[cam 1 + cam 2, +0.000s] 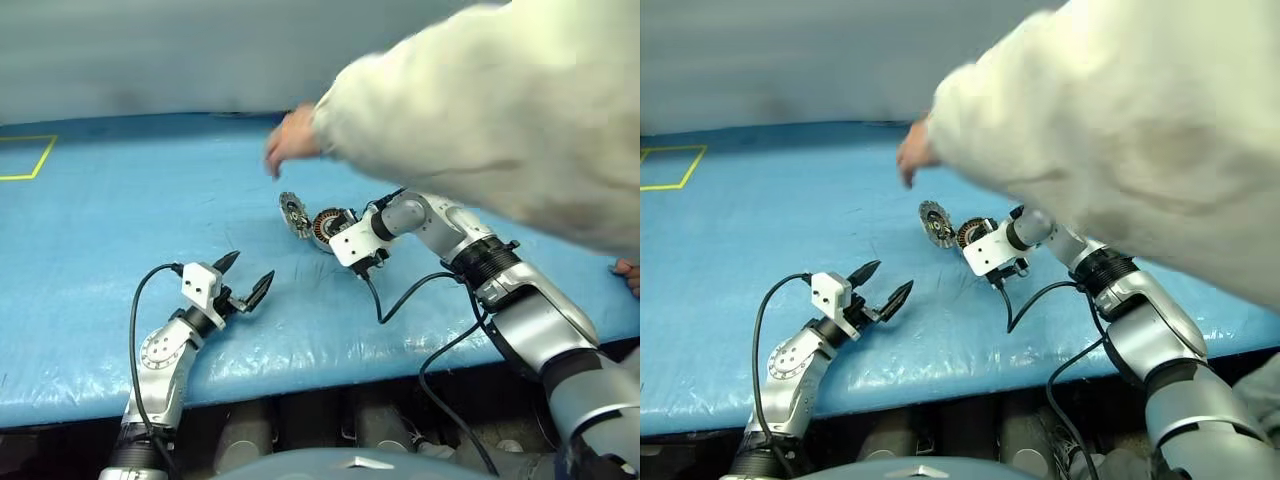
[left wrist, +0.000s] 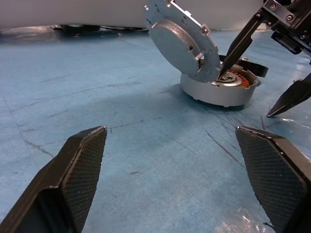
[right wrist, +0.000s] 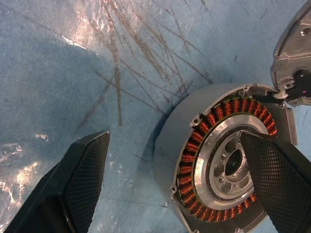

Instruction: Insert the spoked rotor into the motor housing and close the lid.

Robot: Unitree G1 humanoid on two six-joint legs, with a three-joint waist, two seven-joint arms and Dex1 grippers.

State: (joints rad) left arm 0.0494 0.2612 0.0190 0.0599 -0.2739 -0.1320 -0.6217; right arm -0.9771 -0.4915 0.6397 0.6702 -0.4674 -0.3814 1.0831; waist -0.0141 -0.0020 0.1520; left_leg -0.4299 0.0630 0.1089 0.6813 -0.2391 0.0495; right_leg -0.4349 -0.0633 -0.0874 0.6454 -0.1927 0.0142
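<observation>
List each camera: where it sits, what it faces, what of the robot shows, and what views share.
Head eyes: on the head, looking down over the blue table; both arms, left gripper open, a person's sleeve reaching in.
Left wrist: along its open fingers toward the housing with lid propped up; right gripper beyond.
Right wrist: down onto the housing's copper windings.
Shared: housing and lid.

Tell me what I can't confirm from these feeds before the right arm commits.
- Spoked rotor: the motor housing shows windings and a pale hub, but the right end effector finger covers part of it.
- Lid: stands tilted open; its top is cut off by the left wrist view's edge.
- Table beyond the housing: hidden by a person's sleeve.
</observation>
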